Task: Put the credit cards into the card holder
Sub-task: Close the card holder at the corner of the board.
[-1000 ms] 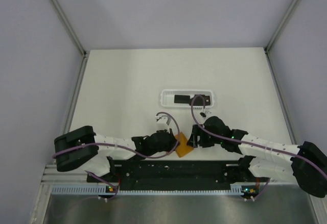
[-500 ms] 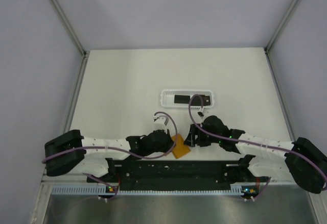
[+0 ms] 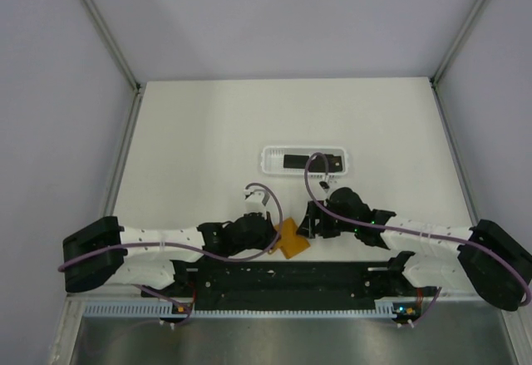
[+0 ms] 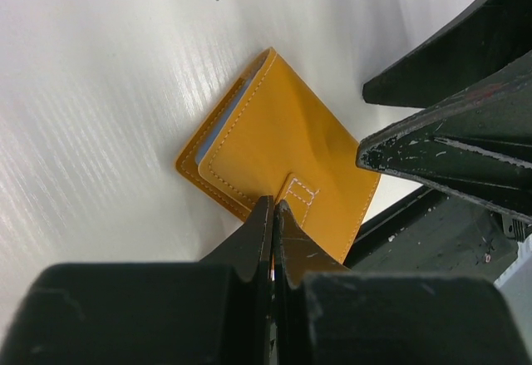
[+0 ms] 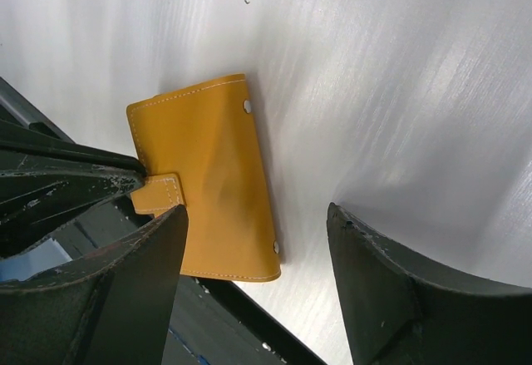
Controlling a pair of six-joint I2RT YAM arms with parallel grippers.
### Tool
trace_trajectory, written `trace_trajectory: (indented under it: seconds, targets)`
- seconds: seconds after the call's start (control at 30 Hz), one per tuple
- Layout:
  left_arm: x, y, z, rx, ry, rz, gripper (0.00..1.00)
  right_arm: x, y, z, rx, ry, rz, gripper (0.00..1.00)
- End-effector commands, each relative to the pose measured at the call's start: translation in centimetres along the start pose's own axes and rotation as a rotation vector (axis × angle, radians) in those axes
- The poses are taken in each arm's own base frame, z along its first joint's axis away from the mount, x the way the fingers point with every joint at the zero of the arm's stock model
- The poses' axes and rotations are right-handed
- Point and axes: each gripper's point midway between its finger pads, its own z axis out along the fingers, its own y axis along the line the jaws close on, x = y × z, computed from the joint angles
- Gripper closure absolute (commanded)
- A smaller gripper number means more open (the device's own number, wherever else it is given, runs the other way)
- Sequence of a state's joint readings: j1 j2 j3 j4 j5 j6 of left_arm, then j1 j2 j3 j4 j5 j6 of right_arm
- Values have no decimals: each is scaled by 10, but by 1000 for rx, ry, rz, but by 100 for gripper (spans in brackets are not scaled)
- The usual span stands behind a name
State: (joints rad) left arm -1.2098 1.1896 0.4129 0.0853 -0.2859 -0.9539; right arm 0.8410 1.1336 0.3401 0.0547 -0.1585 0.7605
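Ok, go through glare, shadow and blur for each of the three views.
Top external: flat, even light, white table nearly washed out, card holder small. Left wrist: streaky sheen on the table, holder's stitching sharp, near jaws dark and soft. Right wrist: brightest glare upper right, soft shadow beside the holder, jaws underexposed.

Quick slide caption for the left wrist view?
Left gripper pinches the closed orange card holder by its tab at the table's near edge.
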Motion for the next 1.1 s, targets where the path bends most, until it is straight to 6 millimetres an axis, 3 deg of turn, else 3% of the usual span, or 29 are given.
trace_trajectory:
  seconds: [0.0,0.57,1.07]
  targets:
    - [9,2,1,14,27,12,100,9,-14,3,42,29,5,32]
    - [9,5,-11,33,30,19,100,11,-13,8,41,50,4,32]
    - [5,-17,-20,129,43,32,100,13,-15,10,45,61,2,32]
